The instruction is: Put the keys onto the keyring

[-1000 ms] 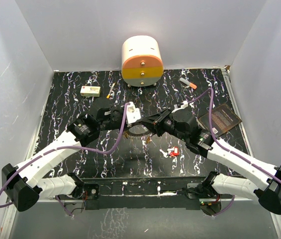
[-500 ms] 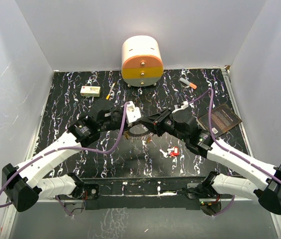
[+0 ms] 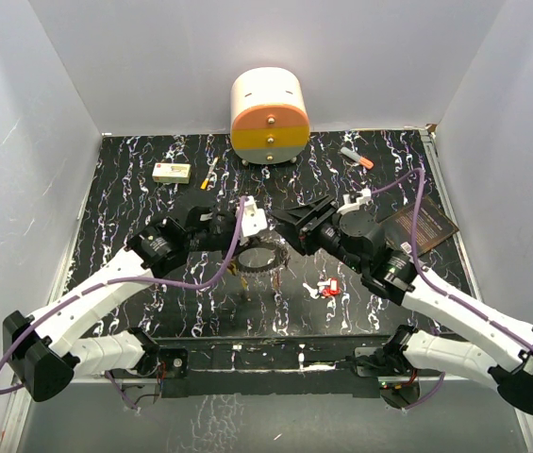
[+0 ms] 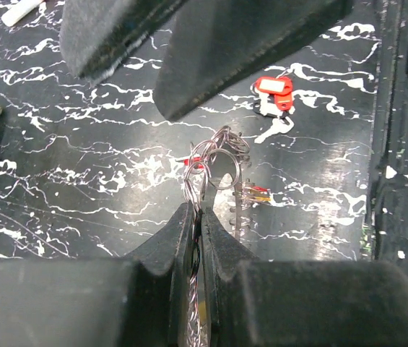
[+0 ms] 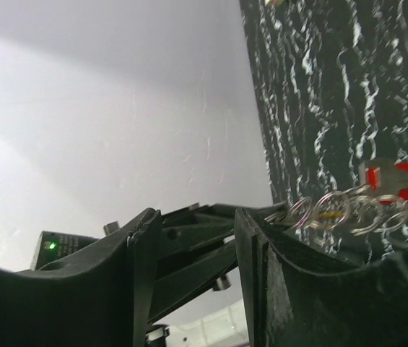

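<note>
Top external view is showing a small rounded drawer cabinet (image 3: 269, 116) sitting at the far edge of the black marbled table (image 3: 134, 203), its orange, yellow and grey-green drawers all shut, so nothing inside is showing. A white box (image 3: 171, 172), an orange-tipped marker pen (image 3: 357, 158) and a dark booklet (image 3: 426, 225) are lying around it. Both arms are stretching inward from their bases and meeting near the table's middle. The left gripper (image 4: 198, 217) is reaching in low, and its fingers (image 4: 182, 238) are pressing together on the keyring (image 3: 264, 260), which is standing edge-on between them in the left wrist view, its jagged rim and a tangle of thin wire loops (image 4: 218, 153) sticking out past the fingertips. The right gripper (image 5: 200, 217) is hanging just beyond and above the ring, pointing toward the left one, its fingers (image 5: 261, 275) standing spread apart and gripping nothing. Red-headed keys (image 3: 327, 288) are lying loose on the table near the ring, on the right arm's side, clear of both grippers. A small yellow-and-red piece (image 4: 258, 191) is sitting against the ring's rim; whether it is threaded on is not clear.
</note>
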